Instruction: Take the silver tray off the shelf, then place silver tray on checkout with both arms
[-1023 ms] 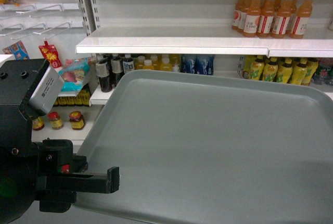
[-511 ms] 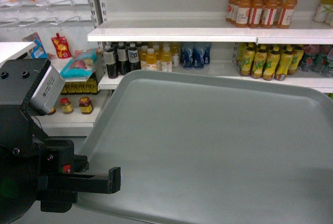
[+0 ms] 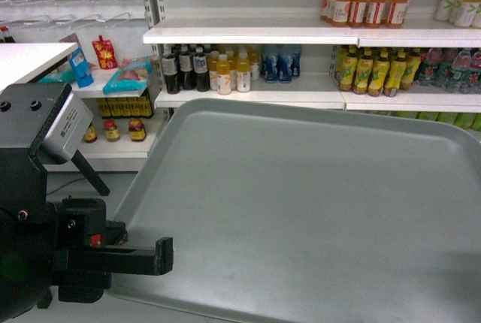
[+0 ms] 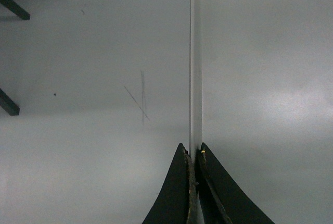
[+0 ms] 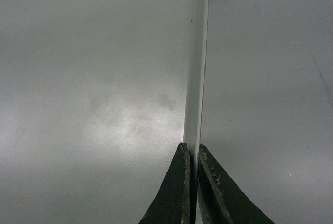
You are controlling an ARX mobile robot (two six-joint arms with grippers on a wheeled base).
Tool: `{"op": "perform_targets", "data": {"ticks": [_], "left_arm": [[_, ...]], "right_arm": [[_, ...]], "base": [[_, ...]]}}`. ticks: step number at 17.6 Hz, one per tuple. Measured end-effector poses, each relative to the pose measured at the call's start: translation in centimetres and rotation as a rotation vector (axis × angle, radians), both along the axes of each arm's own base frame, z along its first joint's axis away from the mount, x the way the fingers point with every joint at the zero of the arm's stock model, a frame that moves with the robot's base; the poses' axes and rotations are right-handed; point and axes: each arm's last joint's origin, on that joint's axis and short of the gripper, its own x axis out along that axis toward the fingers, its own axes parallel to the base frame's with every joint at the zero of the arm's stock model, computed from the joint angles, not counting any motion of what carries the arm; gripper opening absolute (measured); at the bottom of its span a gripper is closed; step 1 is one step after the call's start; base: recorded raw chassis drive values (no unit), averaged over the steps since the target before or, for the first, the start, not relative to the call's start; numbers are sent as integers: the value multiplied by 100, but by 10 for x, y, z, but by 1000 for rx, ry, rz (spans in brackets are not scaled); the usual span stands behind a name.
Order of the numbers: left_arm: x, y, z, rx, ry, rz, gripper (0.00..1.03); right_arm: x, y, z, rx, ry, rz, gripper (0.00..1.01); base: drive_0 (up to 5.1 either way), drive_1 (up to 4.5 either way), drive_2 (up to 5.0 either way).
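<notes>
Silver tray (image 3: 316, 210) held clear of shelf (image 3: 248, 35), w/ left claw (image 4: 193, 156) & right claw (image 5: 191, 153) each pinching its rim. Shelf at 12 o'clock has receded vs. 1 s ago: carry to checkout desk under way.

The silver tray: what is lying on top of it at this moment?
Nothing lies on the silver tray; its visible surface is bare. The left gripper and right gripper each pinch its rim. The head view cuts off its right and near edges.
</notes>
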Motion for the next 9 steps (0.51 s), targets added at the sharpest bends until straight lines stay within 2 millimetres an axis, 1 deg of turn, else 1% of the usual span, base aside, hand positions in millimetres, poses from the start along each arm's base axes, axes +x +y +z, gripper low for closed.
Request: {"op": "perform_targets", "data": {"ticks": [9], "left_arm": [[0,0,0,0,1,0,2]], "right_arm": [[0,0,0,0,1,0,3]], "base": [[12,-417,441]]}}
